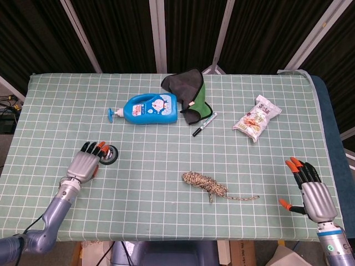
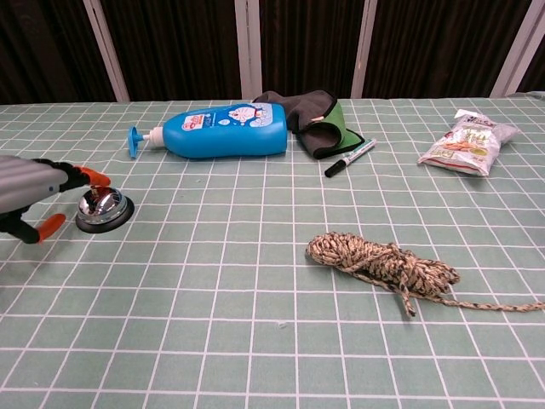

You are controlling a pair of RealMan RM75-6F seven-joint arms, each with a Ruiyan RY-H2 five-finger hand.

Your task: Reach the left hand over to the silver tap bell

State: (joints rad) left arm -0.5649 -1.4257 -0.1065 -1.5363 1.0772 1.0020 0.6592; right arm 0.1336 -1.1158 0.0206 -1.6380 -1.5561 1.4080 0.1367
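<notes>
The silver tap bell (image 1: 109, 154) (image 2: 104, 209) sits on the green checked tablecloth at the left. My left hand (image 1: 84, 163) (image 2: 34, 192) lies low just to the left of it, fingers stretched out and apart. Its orange fingertips (image 2: 91, 177) reach the bell's left edge and look to be touching the dome. The thumb (image 2: 47, 226) hangs below, holding nothing. My right hand (image 1: 313, 191) hovers open near the table's front right corner, far from the bell, and shows only in the head view.
A blue bottle (image 1: 150, 108) lies on its side behind the bell. A dark and green cloth (image 1: 191, 94), a marker (image 1: 204, 123) and a snack bag (image 1: 257, 117) lie further back and right. A coil of rope (image 1: 208, 185) lies mid-front.
</notes>
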